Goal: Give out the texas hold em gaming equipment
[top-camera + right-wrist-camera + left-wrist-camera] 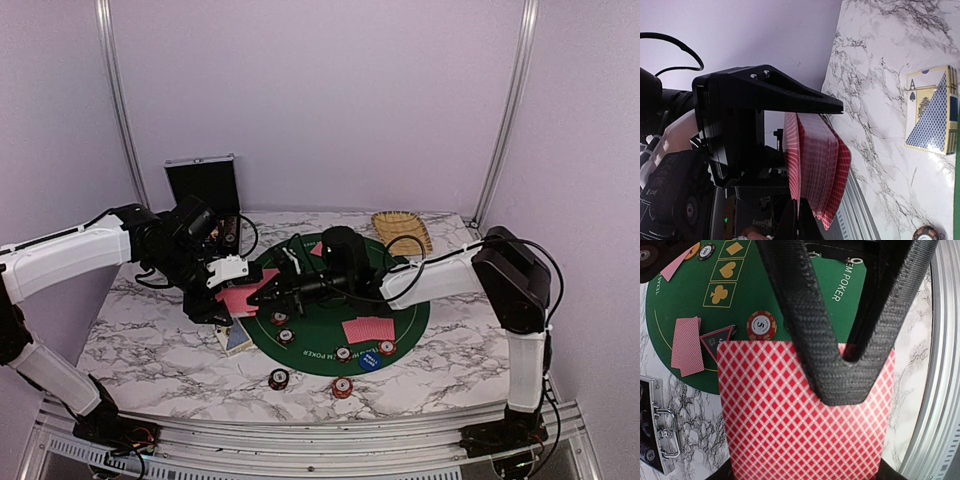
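Top external: left gripper clamped on red-backed card stack, over left edge of green mat. Right gripper at stack, jaws together; whether card pinched, cannot tell. Farther right, dealt cards flat on mat; poker chip on marble table in front.

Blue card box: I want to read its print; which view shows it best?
Right wrist view: the blue card box lies large, its spade mark clear. Top external shows it small at the edge of the mat; left wrist misses it.
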You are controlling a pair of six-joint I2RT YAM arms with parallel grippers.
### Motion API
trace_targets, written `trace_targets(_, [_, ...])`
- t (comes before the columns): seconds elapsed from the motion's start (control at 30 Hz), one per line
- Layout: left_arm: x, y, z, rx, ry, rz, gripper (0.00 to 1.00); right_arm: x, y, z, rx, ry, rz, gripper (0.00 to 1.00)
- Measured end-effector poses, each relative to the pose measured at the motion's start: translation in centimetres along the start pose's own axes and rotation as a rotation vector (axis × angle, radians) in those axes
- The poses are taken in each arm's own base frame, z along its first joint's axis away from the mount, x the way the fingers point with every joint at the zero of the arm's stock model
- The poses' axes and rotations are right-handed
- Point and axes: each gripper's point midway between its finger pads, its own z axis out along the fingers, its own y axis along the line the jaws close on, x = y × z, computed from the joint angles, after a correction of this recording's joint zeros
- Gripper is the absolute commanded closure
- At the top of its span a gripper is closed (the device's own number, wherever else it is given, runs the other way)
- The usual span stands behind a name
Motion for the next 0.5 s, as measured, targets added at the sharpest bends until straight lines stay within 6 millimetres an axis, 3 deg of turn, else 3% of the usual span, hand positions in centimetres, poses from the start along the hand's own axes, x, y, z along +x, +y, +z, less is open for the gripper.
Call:
trace_targets(0.33, [-0.1, 0.1, -0.1, -0.006, -0.006, 0.002, 1.00, -0.3, -0.9, -1.8, 0.054, -0.015, -0.011, 1.00])
trace_targets(0.5, [-0.1, 0.2, -0.6, -0.022, -0.011, 0.004, 1.00, -0.8, -2.3, -4.0, 0.111, -0.039, 0.000, 1.00])
